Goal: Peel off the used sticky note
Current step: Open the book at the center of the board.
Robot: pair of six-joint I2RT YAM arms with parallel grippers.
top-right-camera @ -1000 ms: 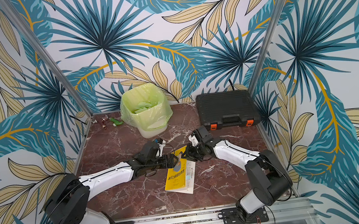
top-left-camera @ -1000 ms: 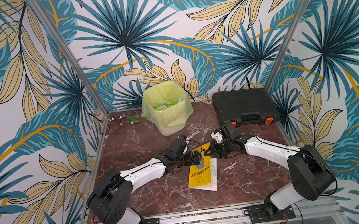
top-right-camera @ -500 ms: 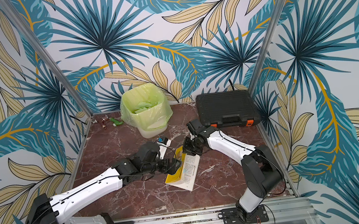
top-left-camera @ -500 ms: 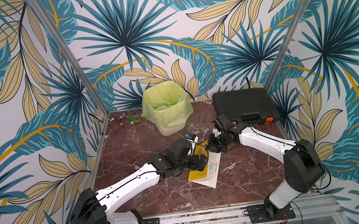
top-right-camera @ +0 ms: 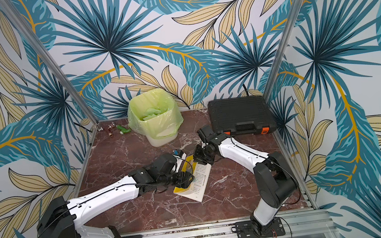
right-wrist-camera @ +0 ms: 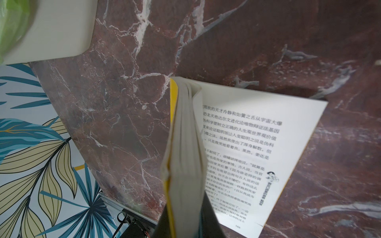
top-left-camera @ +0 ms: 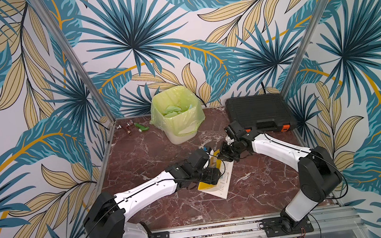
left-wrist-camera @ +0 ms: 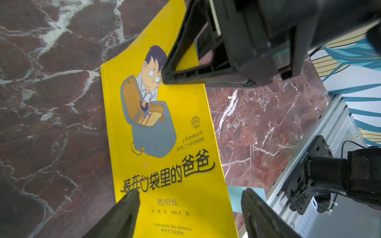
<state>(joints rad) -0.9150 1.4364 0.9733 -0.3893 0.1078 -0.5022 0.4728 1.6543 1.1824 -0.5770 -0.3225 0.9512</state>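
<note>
A yellow book [top-left-camera: 224, 182] [top-right-camera: 202, 180] lies open on the marble table. My right gripper [top-left-camera: 224, 157] [right-wrist-camera: 185, 218] is shut on the front cover and a wad of pages, holding them raised off the printed page [right-wrist-camera: 247, 144]. My left gripper [top-left-camera: 216, 174] [left-wrist-camera: 189, 193] is open, its fingers on either side of the lifted cover's [left-wrist-camera: 165, 144] free edge. A light blue sticky note [left-wrist-camera: 235, 197] pokes out behind that edge, close to one left finger. In both top views the note is hidden.
A white bin with a green bag [top-left-camera: 176, 116] stands at the back middle. A black case [top-left-camera: 257, 111] lies at the back right. Small fittings [top-left-camera: 133, 127] lie in the back left corner. A metal rail [top-left-camera: 210, 230] runs along the front edge.
The right gripper has lifted the cover and pages, opening the book. The left arm has reached in to the raised cover, and its jaws have narrowed a little.
</note>
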